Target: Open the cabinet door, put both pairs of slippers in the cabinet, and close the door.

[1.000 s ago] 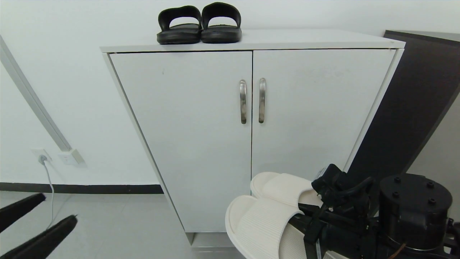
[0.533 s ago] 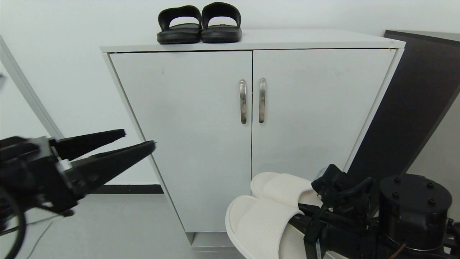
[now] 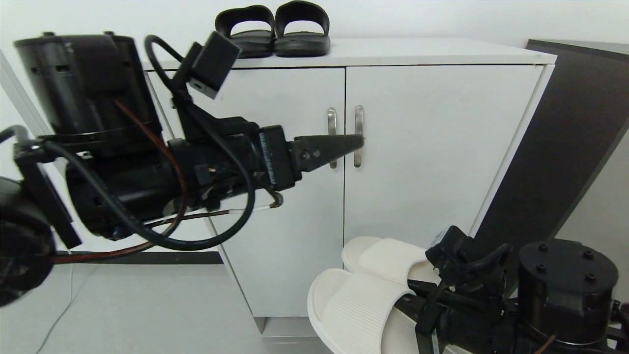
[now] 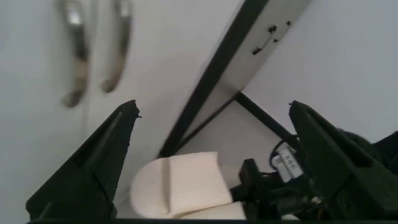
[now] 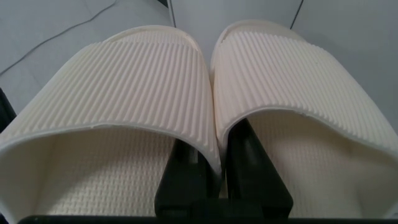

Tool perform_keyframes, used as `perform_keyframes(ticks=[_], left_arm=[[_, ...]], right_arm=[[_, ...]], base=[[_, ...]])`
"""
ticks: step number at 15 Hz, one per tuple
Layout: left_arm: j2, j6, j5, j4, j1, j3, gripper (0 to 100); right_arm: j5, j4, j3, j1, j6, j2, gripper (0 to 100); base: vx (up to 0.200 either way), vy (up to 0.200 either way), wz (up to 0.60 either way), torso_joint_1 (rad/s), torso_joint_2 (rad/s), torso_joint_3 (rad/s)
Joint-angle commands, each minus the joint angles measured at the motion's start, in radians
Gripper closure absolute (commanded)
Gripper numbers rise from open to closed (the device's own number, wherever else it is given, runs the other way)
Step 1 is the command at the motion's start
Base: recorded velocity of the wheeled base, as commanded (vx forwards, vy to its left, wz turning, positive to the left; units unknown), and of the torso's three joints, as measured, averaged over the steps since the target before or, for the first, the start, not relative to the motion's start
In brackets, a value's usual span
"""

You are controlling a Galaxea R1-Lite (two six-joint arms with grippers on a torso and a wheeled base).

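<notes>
The door-opening step is judged in hand: the left gripper [image 3: 357, 140], spread wide, is held at the shut cabinet's [image 3: 275, 221] handles [image 3: 332, 118], one to be clasped and pulled, while white slippers [image 3: 363, 305] are clamped in the right gripper [image 3: 426, 294] and black slippers [image 3: 272, 32] are seen atop the cabinet.

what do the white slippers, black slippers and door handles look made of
White slippers: probably soft foam or fabric, matte; ribbed straps and a woven-looking footbed. Black slippers: likely rubber or moulded plastic, smooth with a faint sheen. Door handles: metal, it seems, brushed silvery finish with dull reflections.
</notes>
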Motion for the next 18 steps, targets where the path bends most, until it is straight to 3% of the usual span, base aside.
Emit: perform_keyframes(ticks=[1, 2, 5, 8, 11, 15, 18], left_arm=[[0.088, -0.026, -0.004, -0.005, -0.047, -0.052, 0], [0.096, -0.080, -0.005, -0.020, -0.073, -0.075, 0], [0.162, -0.089, -0.002, -0.020, -0.081, -0.151, 0], [0.217, -0.080, 0.015, -0.019, -0.079, -0.216, 0], [0.228, -0.072, 0.102, -0.015, -0.073, -0.236, 0], [0.280, -0.022, 0.233, -0.019, -0.072, -0.259, 0], [0.300, -0.019, 0.269, -0.019, -0.055, -0.286, 0]], right_arm=[[0.000, 0.001, 0.000, -0.002, 0.000, 0.007, 100], [0.000, -0.001, 0.000, -0.002, 0.000, 0.005, 100], [0.000, -0.001, 0.000, -0.002, 0.000, 0.005, 100], [-0.002, 0.001, 0.002, -0.004, 0.000, 0.005, 100], [-0.002, 0.001, 0.002, -0.004, 0.000, 0.005, 100], [-0.006, 0.001, 0.005, -0.004, -0.002, -0.001, 100], [-0.009, -0.001, 0.005, -0.005, -0.002, -0.005, 100]], base=[[0.000, 0.000, 0.00, 0.000, 0.00, 0.000], [0.000, 0.000, 0.00, 0.000, 0.00, 0.000], [0.000, 0.000, 0.00, 0.000, 0.00, 0.000], [0.000, 0.000, 0.00, 0.000, 0.00, 0.000], [0.000, 0.000, 0.00, 0.000, 0.00, 0.000], [0.000, 0.000, 0.00, 0.000, 0.00, 0.000], [0.000, 0.000, 0.00, 0.000, 0.00, 0.000]])
